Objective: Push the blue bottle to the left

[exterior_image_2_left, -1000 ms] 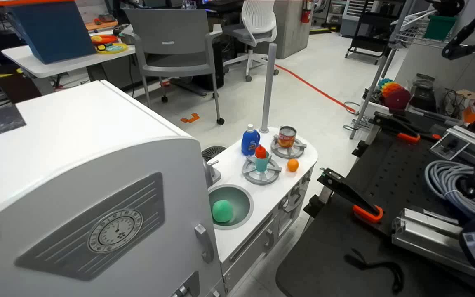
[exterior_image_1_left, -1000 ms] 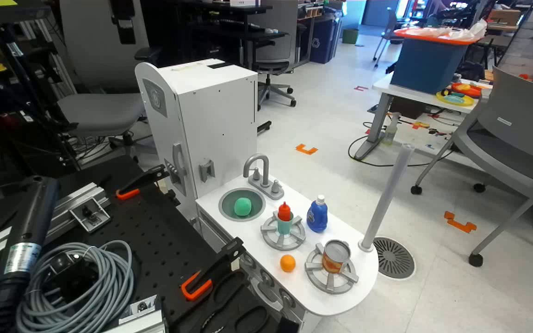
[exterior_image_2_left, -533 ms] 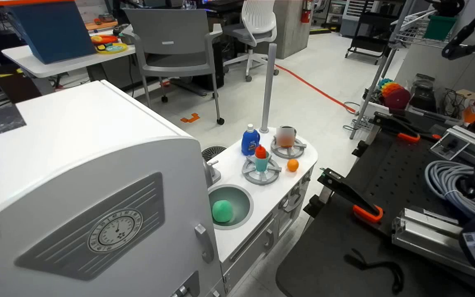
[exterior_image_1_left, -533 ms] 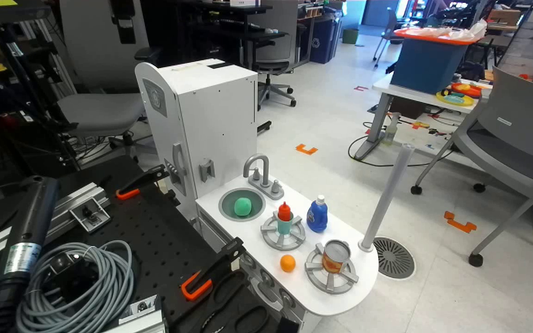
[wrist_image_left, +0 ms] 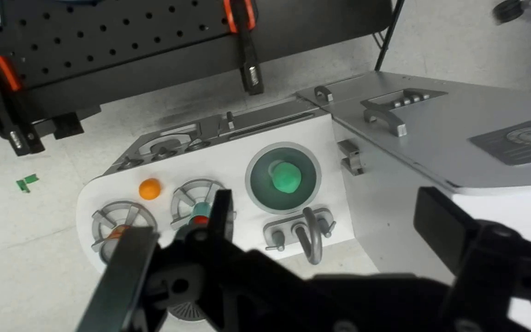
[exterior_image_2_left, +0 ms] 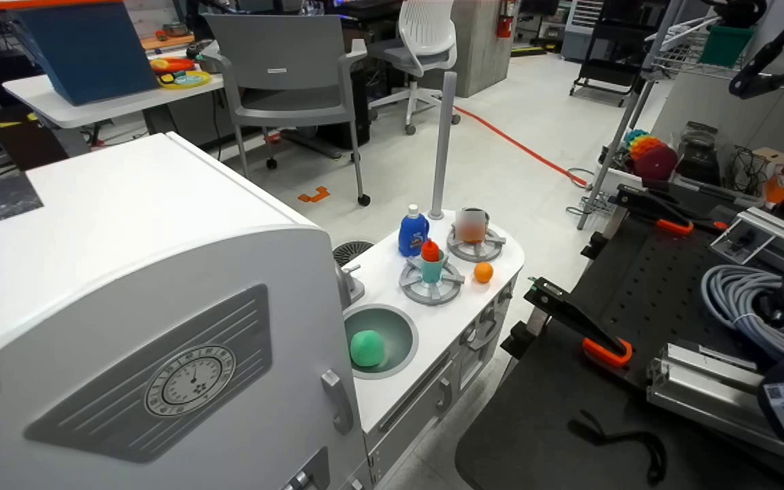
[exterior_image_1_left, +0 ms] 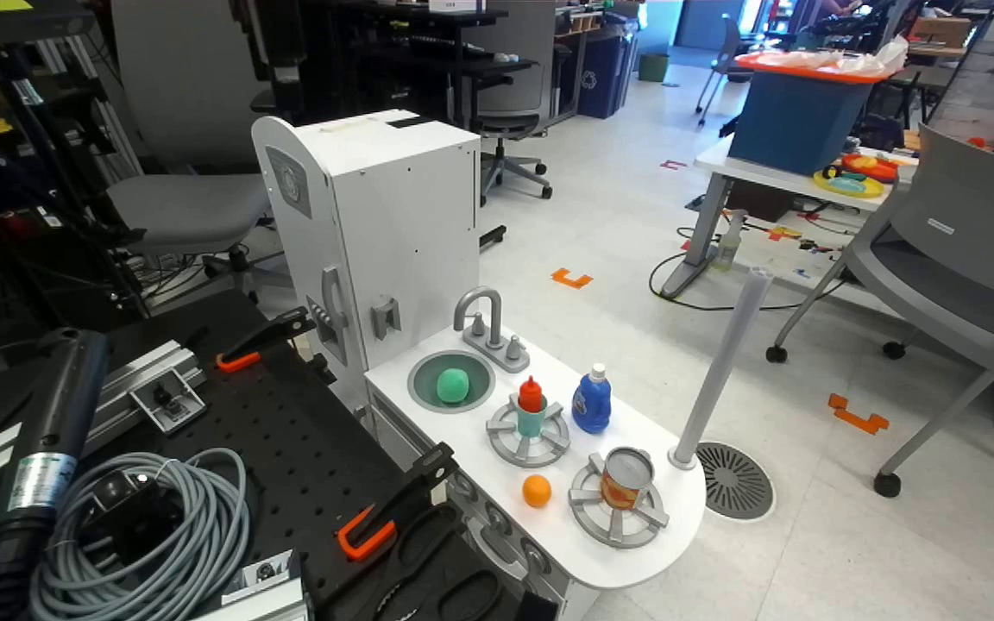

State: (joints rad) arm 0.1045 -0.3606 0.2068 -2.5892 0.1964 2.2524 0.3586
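The blue bottle (exterior_image_1_left: 592, 402) stands upright with a white cap on the white toy kitchen counter (exterior_image_1_left: 471, 440). It also shows in an exterior view (exterior_image_2_left: 413, 233), beside a red squeeze bottle (exterior_image_2_left: 430, 250) in a teal cup (exterior_image_2_left: 432, 271). My gripper (wrist_image_left: 325, 207) is open and empty in the wrist view, high above the counter. The faucet (wrist_image_left: 314, 235) and the sink rim (wrist_image_left: 249, 177) show between and beyond its fingers. The blue bottle does not show in the wrist view; the left finger covers that part of the counter.
A can (exterior_image_1_left: 626, 479) stands on a burner, with an orange ball (exterior_image_1_left: 537, 491) beside it. A green ball (exterior_image_1_left: 452, 385) lies in the sink. A tall white cabinet (exterior_image_1_left: 411, 216) and a grey pole (exterior_image_1_left: 721, 371) flank the counter. A black perforated table (exterior_image_1_left: 307, 431) stands alongside.
A dark shape at the top left of an exterior view has moved right and down; it may be part of my gripper. The blue bottle and the counter items have not moved.
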